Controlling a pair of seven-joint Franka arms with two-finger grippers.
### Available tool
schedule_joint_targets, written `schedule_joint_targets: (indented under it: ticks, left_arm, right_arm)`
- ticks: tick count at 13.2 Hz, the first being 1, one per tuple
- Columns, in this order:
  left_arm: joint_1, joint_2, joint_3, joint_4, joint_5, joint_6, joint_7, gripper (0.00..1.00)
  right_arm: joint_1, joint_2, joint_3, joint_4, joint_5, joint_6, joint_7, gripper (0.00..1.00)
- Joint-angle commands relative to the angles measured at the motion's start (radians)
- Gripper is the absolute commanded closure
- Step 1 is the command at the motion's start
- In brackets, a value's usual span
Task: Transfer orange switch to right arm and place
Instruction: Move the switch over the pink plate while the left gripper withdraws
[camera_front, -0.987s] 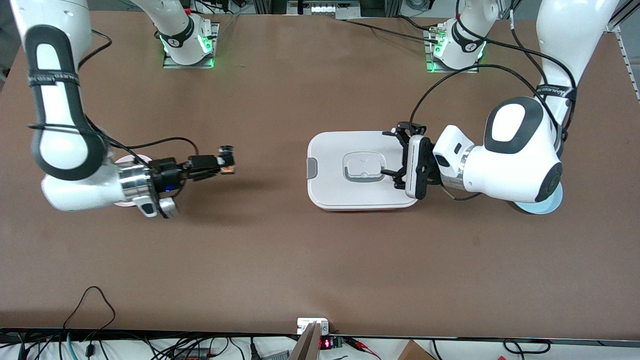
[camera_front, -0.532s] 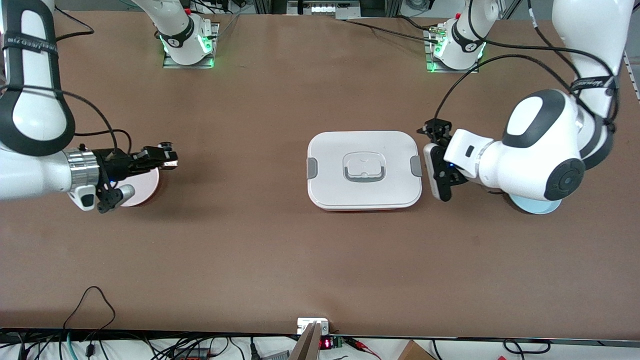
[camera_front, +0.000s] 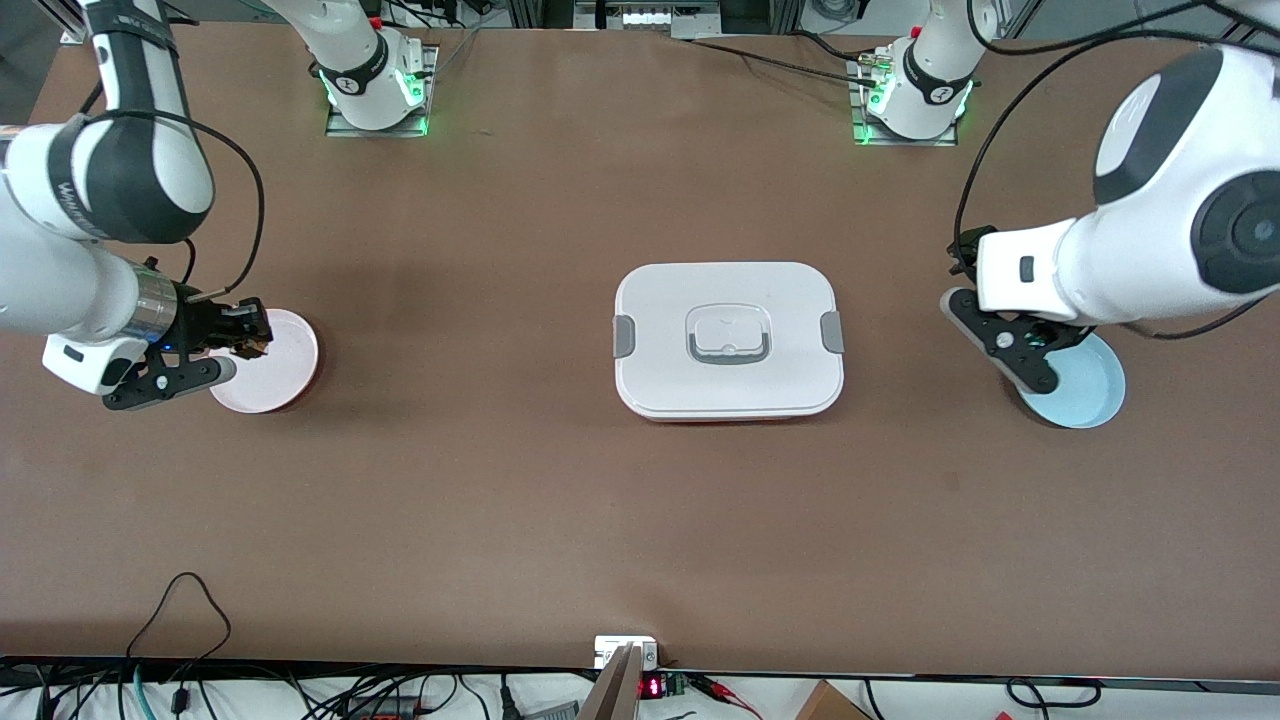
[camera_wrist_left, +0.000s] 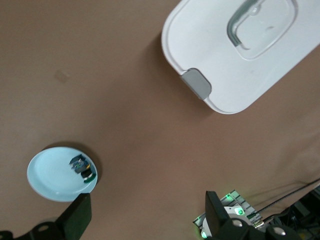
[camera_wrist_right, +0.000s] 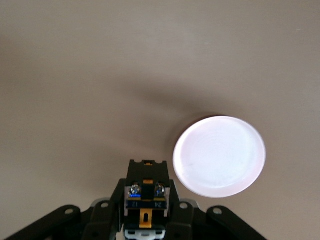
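The orange switch (camera_front: 256, 342) is a small black block with brass and blue terminals in the right wrist view (camera_wrist_right: 146, 175). My right gripper (camera_front: 248, 334) is shut on it and holds it above the rim of a pink plate (camera_front: 280, 380), at the right arm's end of the table. In the right wrist view the gripper (camera_wrist_right: 146, 199) has the pink plate (camera_wrist_right: 219, 156) just past it. My left gripper (camera_front: 1012, 345) is open and empty above a light blue plate (camera_front: 1090, 395). Its two fingers stand wide apart in the left wrist view (camera_wrist_left: 147, 215).
A white lidded container (camera_front: 728, 385) with grey clips sits mid-table and also shows in the left wrist view (camera_wrist_left: 235, 65). The blue plate (camera_wrist_left: 50, 180) holds a small blue-and-green part (camera_wrist_left: 82, 167). The arm bases stand along the table edge farthest from the front camera.
My right gripper carried the switch from between the white container and the pink plate to over the pink plate. My left gripper drew back from over the white container to over the blue plate.
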Motion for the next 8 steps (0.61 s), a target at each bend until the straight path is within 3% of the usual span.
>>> schedule_joint_targets:
  ticks: [1, 3, 5, 7, 8]
  left_arm:
    - [-0.068, -0.101, 0.154, -0.099, -0.044, 0.044, -0.057, 0.0]
    - [-0.169, -0.226, 0.348, -0.24, -0.114, 0.107, -0.116, 0.0]
    - [-0.205, -0.322, 0.476, -0.371, -0.225, 0.21, -0.301, 0.0]
    - [-0.232, -0.388, 0.536, -0.474, -0.221, 0.346, -0.5, 0.0]
    - [-0.231, -0.417, 0.544, -0.527, -0.221, 0.421, -0.505, 0.0]
  right_arm:
    - [0.039, -0.081, -0.064, -0.274, -0.03, 0.265, 0.02, 1.0]
    - [0.04, -0.065, -0.087, -0.38, -0.046, 0.448, 0.011, 1.0]
    - [0.039, -0.025, -0.093, -0.437, -0.047, 0.566, 0.005, 1.0]
    - [0.029, 0.021, -0.093, -0.448, -0.076, 0.62, 0.005, 1.0]
    - [0.025, 0.05, -0.093, -0.448, -0.078, 0.649, 0.005, 1.0]
